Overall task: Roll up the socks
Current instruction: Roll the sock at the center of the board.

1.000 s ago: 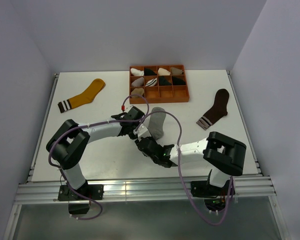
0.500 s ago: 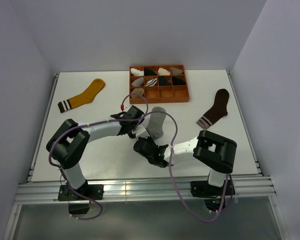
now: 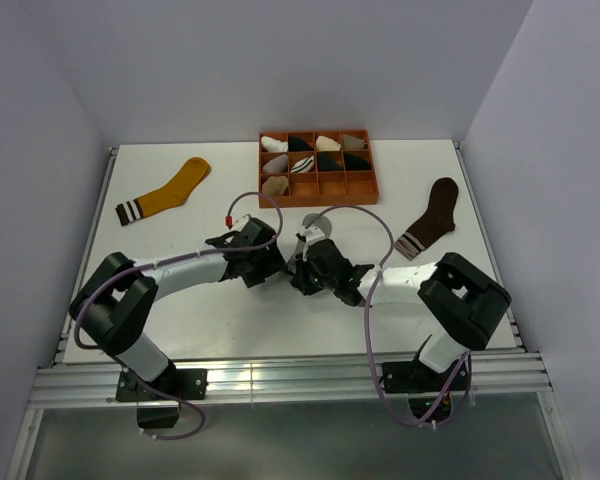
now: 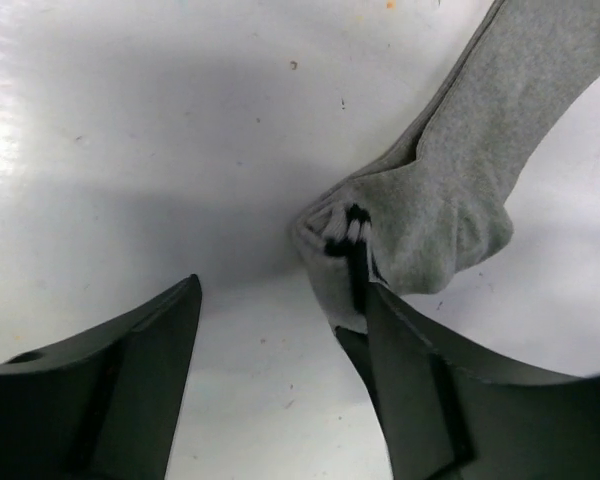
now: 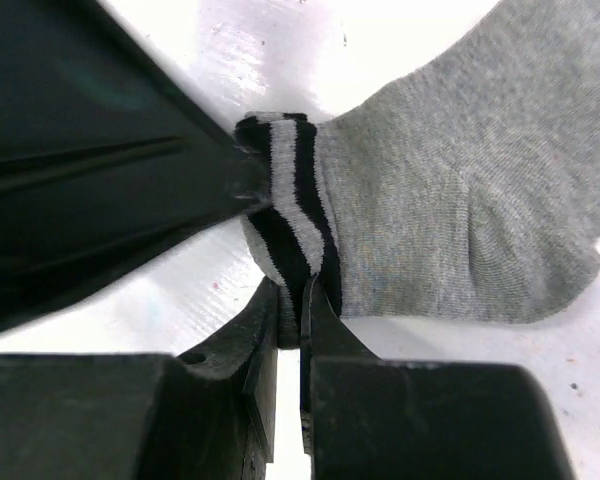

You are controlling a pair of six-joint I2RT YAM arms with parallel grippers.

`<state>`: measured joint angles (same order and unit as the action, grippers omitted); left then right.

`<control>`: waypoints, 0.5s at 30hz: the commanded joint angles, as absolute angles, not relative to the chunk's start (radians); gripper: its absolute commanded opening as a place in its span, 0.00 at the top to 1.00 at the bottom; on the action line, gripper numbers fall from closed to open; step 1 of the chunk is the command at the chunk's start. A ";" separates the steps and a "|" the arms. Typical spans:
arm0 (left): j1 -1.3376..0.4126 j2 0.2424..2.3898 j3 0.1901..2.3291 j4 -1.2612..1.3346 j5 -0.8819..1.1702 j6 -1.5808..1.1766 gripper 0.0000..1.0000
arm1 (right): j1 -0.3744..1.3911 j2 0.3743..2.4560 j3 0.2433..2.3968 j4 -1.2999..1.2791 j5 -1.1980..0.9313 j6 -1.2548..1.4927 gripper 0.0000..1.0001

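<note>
Grey sock (striped cuff) pinched in right hand; left hand spread, empty.

no legible text, labels, numbers, signs

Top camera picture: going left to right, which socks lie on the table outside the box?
yellow sock → grey sock → brown sock
</note>
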<state>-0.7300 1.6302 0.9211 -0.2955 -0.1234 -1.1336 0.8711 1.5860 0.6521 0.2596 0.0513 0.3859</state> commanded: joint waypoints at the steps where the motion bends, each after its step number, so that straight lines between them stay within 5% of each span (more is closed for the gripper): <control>1: -0.713 1.537 0.879 -0.273 -0.150 -1.210 0.27 | 0.801 1.577 0.615 0.264 -0.185 0.497 1.00; 6: -0.706 1.457 0.809 -0.203 -0.160 -1.247 0.19 | 0.697 1.604 0.540 0.388 -0.366 0.604 1.00; 15: -0.741 1.505 0.785 -0.081 -0.078 -1.230 0.20 | 0.526 1.808 0.465 0.753 -0.710 0.895 1.00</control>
<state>-0.7177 1.4902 0.7898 -0.1539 -0.1032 -1.2175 0.5552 1.7298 0.5037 0.6556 -0.5606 0.7712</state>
